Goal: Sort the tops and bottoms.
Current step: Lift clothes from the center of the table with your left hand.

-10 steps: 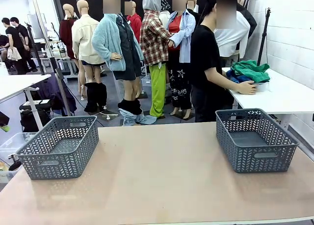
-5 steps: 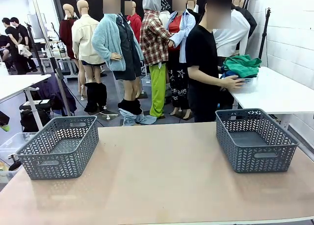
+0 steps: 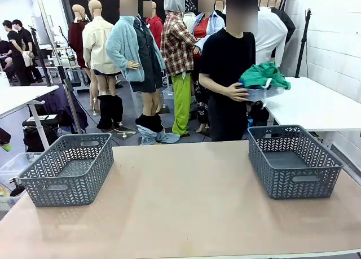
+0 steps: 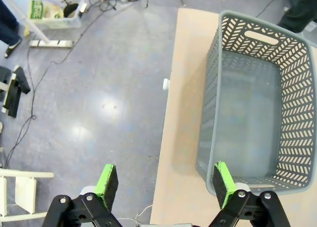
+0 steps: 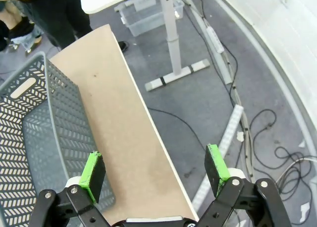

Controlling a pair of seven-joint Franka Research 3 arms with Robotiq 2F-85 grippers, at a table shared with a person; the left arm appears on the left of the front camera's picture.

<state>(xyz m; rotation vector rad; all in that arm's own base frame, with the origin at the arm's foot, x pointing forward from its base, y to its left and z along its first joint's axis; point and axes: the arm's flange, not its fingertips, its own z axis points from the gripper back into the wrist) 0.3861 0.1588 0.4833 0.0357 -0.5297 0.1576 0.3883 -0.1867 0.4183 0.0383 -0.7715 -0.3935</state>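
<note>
Person (image 3: pixel 225 61) stands beyond the table's (image 3: pixel 186 202) far edge, holding a clear tub (image 3: pixel 265 93) with green shorts (image 3: pixel 264 75) heaped on top. Left gripper (image 4: pixel 163 185) and right gripper (image 5: pixel 154 173) both spread apart, empty, over the side edges by the grey baskets (image 3: pixel 62 192). Best to wait for the clothes to reach the tabletop, then pinch one garment per pick.

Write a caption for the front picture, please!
A person holds a bin of green and blue clothes behind a table with two grey baskets.

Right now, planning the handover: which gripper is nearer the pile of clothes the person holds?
Right. The right gripper hangs by the right basket, which the person with the pile of clothes stands behind; the left gripper hangs at the left basket, across the table.
</note>
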